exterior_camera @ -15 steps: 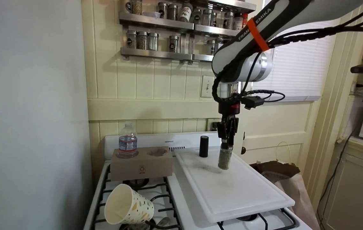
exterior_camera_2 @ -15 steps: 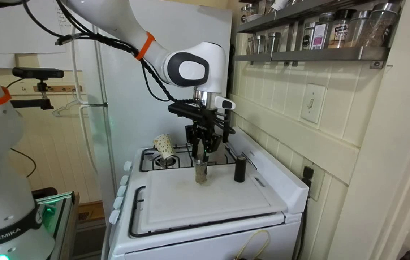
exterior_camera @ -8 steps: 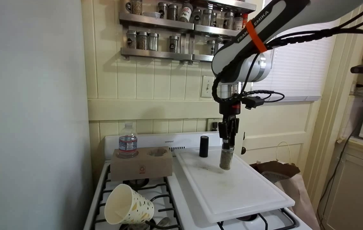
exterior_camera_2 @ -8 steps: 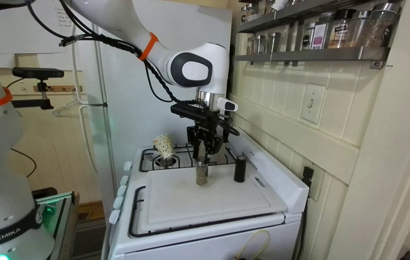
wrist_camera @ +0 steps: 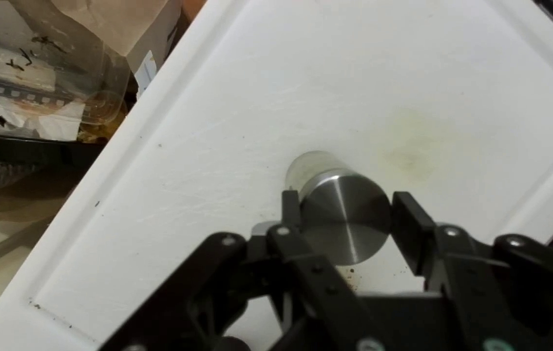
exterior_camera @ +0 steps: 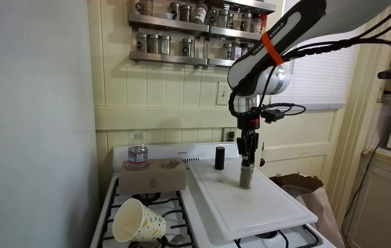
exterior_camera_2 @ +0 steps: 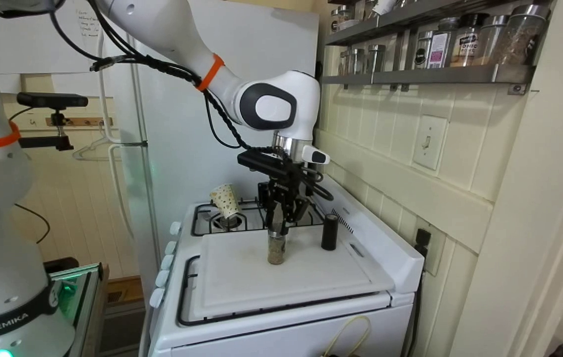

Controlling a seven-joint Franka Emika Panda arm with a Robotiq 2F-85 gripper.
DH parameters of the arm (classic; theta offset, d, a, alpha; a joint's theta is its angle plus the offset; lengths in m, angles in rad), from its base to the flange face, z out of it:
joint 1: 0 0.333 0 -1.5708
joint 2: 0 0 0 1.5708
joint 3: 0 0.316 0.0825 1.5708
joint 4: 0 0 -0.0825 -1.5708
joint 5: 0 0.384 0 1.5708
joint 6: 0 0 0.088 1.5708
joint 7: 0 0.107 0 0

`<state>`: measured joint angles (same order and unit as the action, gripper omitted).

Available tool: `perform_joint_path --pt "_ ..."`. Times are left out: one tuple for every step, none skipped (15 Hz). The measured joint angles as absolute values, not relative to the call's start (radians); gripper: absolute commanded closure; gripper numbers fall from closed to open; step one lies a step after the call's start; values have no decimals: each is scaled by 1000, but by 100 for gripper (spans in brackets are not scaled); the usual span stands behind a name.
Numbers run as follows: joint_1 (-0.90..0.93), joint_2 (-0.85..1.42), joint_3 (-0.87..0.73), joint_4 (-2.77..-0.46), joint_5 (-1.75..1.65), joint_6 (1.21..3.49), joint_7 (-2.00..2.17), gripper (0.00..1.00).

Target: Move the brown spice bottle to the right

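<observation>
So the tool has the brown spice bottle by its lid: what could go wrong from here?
The tool grips the brown spice bottle by its metal lid, so it might slip or pivot. The views don't settle whether it touches the cutting board; if not, letting go could topple it. The near-black bottle stands on the same board and could be knocked by a stray sideways move.

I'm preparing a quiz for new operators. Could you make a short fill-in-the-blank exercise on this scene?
The pincer grips the brown spice bottle with ____ fingers.
The cutting board below it is ____.
The holder carrying the water bottle is made of ____.
The straps around the arm are ____.
Missing words: two; white; cardboard; orange.
</observation>
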<state>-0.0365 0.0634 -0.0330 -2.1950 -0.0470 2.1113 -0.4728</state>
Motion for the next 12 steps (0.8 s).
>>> perform_joint_path --pt "-37 66 -33 -2193 -47 2111 -475 76" --pt "-37 68 -33 -2190 -48 2111 -477 76" --pt "-37 70 -33 -2187 -49 2111 -479 76" --pt "-37 72 -33 -2184 -51 2111 -484 76" --pt "-37 74 -32 -2182 -52 2111 -491 76" --pt "-37 75 -32 -2181 -54 2111 -497 76" --pt "-37 75 -31 -2180 -58 2111 -506 76" --pt "-37 76 -30 -2180 -62 2111 -520 76" --pt "-37 76 -28 -2180 -66 2111 -537 76" --pt "-37 76 -27 -2180 -70 2111 -556 76" --pt "-37 76 -26 -2179 -74 2111 -576 76" --pt "-37 76 -25 -2179 -77 2111 -596 76"
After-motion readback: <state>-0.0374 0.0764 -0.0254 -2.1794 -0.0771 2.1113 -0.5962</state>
